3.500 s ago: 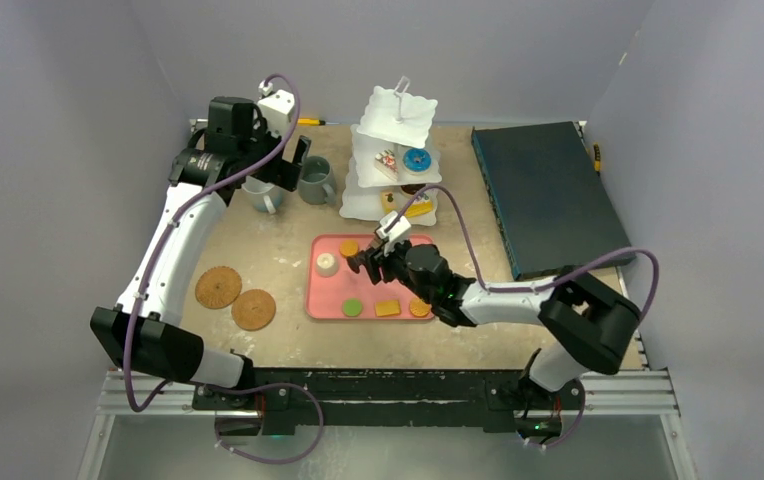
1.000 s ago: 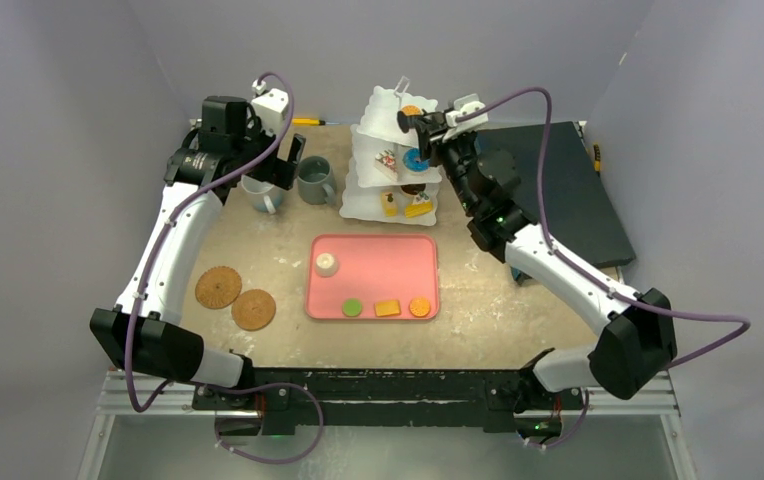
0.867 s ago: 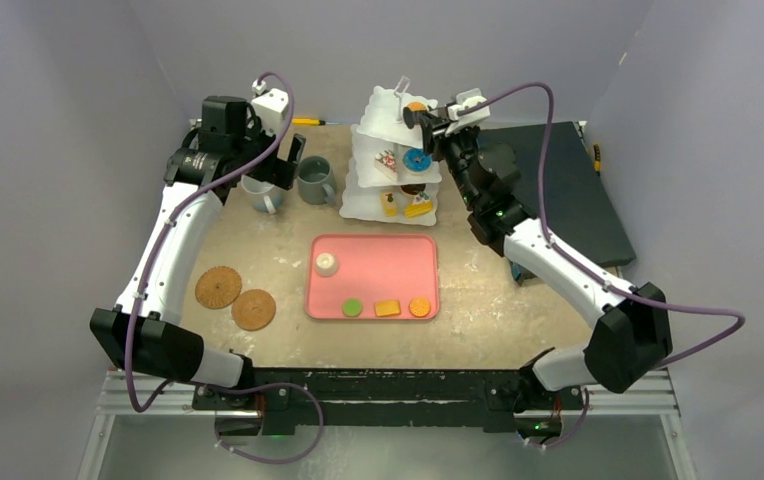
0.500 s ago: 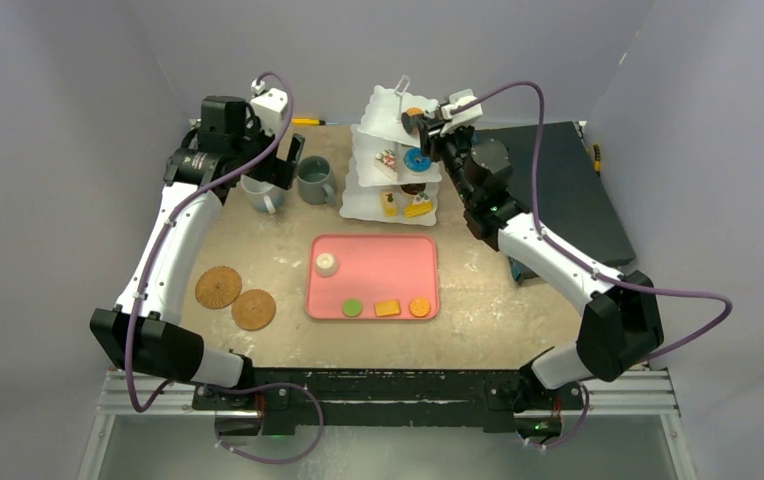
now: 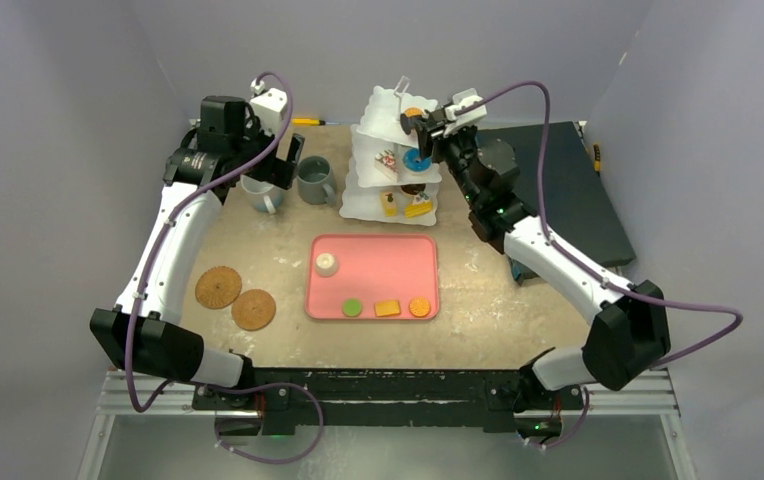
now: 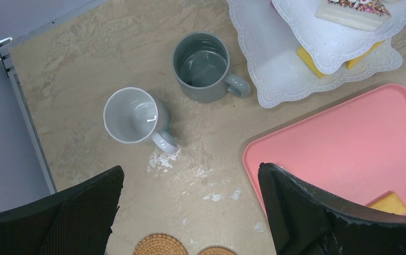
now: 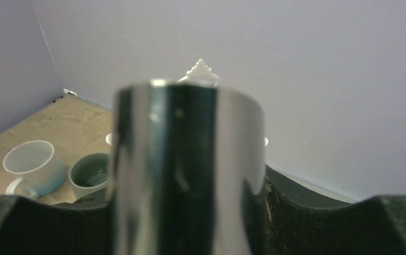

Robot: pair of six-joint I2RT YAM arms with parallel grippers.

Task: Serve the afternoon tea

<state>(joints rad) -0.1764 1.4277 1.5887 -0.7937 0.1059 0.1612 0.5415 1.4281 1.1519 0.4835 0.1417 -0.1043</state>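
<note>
Over the far half of the table, the overhead view shows the right arm stretched long from its base, forearm climbing so that the right gripper (image 5: 421,125) sits level with the top tier of the stand (image 5: 383,108). It is just beside an orange pastry (image 5: 414,111) lying there. That height suits loading the top plate, which I judge to be the step in hand. The lower tiers hold a blue donut (image 5: 417,160) and cake pieces, and four more pastries (image 5: 388,308) lie on the tray (image 5: 378,265). The left arm is folded up high, with the left gripper (image 5: 286,165) hanging above the white mug (image 5: 263,196) and grey mug (image 5: 315,180). It is well apart from the two coasters (image 5: 219,287) near its base, so it is probably parked over its own job of moving mugs onto coasters.

The left wrist view looks straight down. The fingers (image 6: 57,212) are spread wide with nothing between them. Both mugs stand upright on the bare table, neither on a coaster, and the grey one is just beside the stand's bottom plate.

The right wrist view is mostly blocked by a shiny silver metal strip, likely the tongs (image 7: 187,170). It fills the gap between the fingers, which seem to press on it from both sides. Whether the tongs' tips grip anything cannot be told. Behind the strip show the stand's finial and both mugs.
</note>
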